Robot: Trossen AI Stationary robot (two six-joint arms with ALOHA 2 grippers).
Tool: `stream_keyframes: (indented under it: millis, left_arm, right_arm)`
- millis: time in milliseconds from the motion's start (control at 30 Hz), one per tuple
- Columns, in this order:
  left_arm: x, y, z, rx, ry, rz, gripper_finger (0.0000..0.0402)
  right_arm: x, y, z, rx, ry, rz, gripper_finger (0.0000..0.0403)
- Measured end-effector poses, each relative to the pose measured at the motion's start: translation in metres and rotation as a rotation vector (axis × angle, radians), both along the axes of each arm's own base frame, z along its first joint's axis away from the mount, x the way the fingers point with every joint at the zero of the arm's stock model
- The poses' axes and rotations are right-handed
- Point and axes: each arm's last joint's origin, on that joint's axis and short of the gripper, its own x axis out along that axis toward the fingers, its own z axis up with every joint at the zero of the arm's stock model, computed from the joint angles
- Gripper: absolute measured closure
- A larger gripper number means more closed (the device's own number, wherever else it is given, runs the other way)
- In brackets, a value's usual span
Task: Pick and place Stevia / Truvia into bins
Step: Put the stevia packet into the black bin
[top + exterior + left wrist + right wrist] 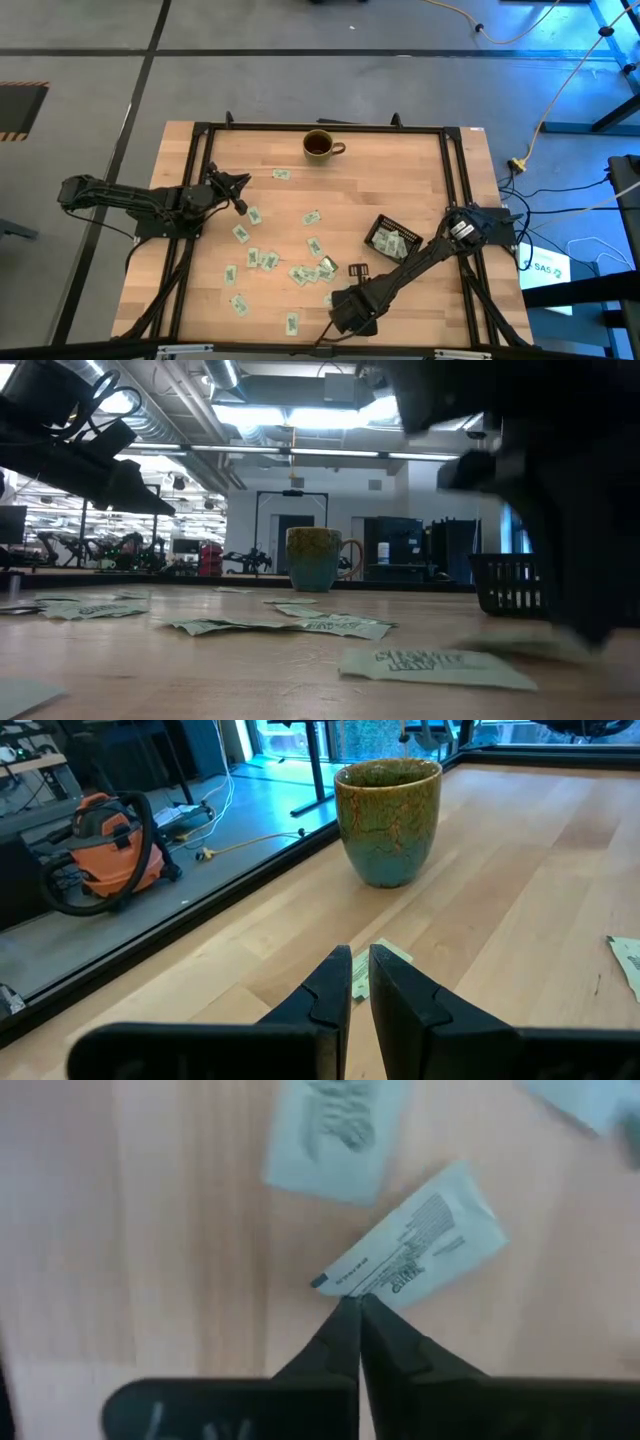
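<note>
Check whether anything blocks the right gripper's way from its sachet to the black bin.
Nothing visible does. The right gripper is pinching a sachet at the table's front; between it and the black bin lie only flat loose sachets. The mug stands far off.

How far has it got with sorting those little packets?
A few packets already lie in the black tray. The right gripper, jaws shut, pinches the edge of one sachet. Many sachets remain scattered on the table. The left gripper waits near the left side.
</note>
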Motion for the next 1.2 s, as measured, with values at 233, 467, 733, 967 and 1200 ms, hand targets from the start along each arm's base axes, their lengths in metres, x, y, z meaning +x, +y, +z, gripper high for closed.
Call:
stream_keyframes:
  millis: [233, 467, 733, 967, 1200]
  left_arm:
    - [0.0, 0.0, 0.0, 0.0, 0.0, 0.0, 0.0368]
    - [0.0, 0.0, 0.0, -0.024, -0.023, 0.008, 0.0368]
    - [0.0, 0.0, 0.0, -0.031, -0.03, 0.009, 0.0368]
    - [0.0, -0.001, 0.0, -0.039, -0.031, -0.011, 0.0368]
    - [0.0, -0.001, 0.0, -0.04, -0.031, -0.014, 0.0368]
  right_arm:
    - [-0.014, -0.023, 0.065, 0.023, -0.055, -0.123, 0.0398]
    - [-0.043, -0.058, 0.114, -0.041, 0.023, -0.293, 0.0401]
    - [-0.074, -0.087, 0.135, -0.208, 0.013, -0.316, 0.0402]
    - [-0.103, -0.114, 0.107, -0.101, -0.066, -0.39, 0.0402]
    - [-0.113, -0.135, 0.053, -0.057, -0.037, -0.474, 0.0401]
